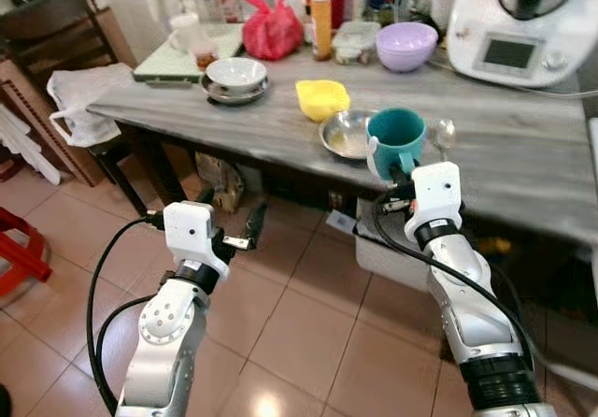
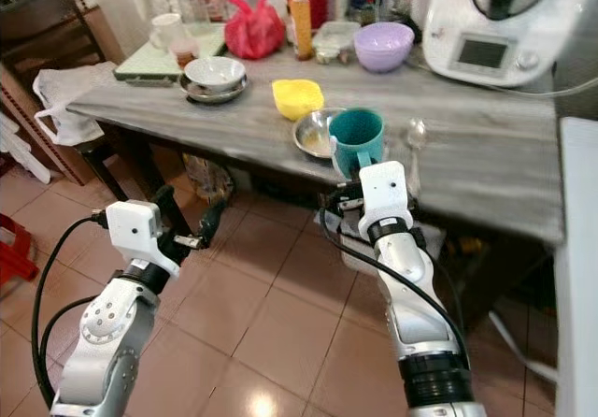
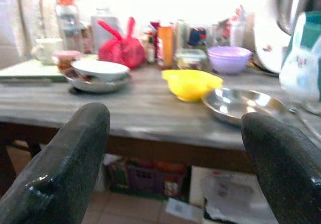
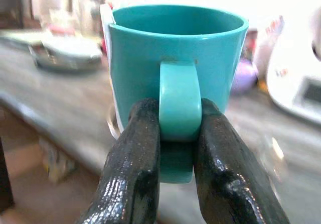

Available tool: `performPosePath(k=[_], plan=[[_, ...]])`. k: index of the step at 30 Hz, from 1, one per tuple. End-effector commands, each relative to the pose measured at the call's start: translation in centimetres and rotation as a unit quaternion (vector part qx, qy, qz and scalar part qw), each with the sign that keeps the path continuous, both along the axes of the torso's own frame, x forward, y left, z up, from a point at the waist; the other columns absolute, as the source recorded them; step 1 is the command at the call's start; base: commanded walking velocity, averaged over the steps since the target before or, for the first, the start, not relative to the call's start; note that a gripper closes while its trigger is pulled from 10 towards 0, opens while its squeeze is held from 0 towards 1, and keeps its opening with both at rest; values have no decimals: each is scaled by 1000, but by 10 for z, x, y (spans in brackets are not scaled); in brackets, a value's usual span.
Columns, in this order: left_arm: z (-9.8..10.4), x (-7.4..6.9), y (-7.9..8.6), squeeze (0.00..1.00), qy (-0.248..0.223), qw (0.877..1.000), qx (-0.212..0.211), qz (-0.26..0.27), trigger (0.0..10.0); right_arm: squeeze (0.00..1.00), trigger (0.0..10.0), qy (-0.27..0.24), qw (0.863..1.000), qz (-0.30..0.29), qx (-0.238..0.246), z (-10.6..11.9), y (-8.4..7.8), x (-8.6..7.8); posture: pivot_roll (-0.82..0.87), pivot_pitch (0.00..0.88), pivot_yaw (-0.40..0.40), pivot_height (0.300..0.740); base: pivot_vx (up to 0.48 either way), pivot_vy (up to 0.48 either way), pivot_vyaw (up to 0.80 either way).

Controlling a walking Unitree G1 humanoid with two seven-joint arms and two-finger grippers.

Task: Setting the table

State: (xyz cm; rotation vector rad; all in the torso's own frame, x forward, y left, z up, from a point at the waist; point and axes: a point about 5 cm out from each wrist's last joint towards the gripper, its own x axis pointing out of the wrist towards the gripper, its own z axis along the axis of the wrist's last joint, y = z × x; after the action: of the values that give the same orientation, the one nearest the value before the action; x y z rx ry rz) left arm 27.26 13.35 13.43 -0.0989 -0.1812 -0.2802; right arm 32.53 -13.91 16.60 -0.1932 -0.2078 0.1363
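Observation:
My right gripper [image 4: 175,133] is shut on the handle of a teal mug [image 1: 396,136], holding it upright at the front edge of the grey table [image 1: 234,127]. The mug hangs beside a steel dish [image 1: 344,136] and a spoon [image 1: 440,135]. A yellow bowl [image 1: 321,97] sits just beyond the dish. A white bowl on a steel plate [image 1: 235,75] stands further left. My left gripper [image 1: 234,225] is open, held up in front of the table, with its fingers [image 3: 65,158] wide apart and nothing between them.
A purple bowl [image 1: 405,45], a red bag [image 1: 272,30], bottles and a white kitchen machine [image 1: 519,24] crowd the back of the table. A green tray with a white cup [image 1: 182,52] lies at the far left. Boxes sit under the table [image 3: 150,179]. A red stool [image 1: 19,249] stands left.

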Motion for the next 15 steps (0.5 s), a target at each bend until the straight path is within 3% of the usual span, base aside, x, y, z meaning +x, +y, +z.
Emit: performPosePath(k=[1, 3, 10, 15], plan=[[1, 0, 7, 0, -2, 1000, 11, 9, 10000, 0, 10000, -6, 1000, 8, 21, 6, 8, 0, -112, 49, 80, 740, 461, 0, 0], [1, 0, 7, 0, -1, 1000, 10, 9, 10000, 0, 10000, -4, 1000, 1, 24, 7, 7, 1, -112, 49, 79, 740, 461, 0, 0], [0, 0, 6, 0, 0, 1000, 10, 9, 10000, 0, 10000, -3, 1000, 3, 22, 7, 6, 0, -112, 49, 79, 740, 461, 0, -771], [-3, -2, 5, 0, 6, 1000, 11, 4, 10000, 0, 10000, 1, 1000, 5, 25, 6, 8, 0, -114, 53, 76, 740, 459, 0, -418]])
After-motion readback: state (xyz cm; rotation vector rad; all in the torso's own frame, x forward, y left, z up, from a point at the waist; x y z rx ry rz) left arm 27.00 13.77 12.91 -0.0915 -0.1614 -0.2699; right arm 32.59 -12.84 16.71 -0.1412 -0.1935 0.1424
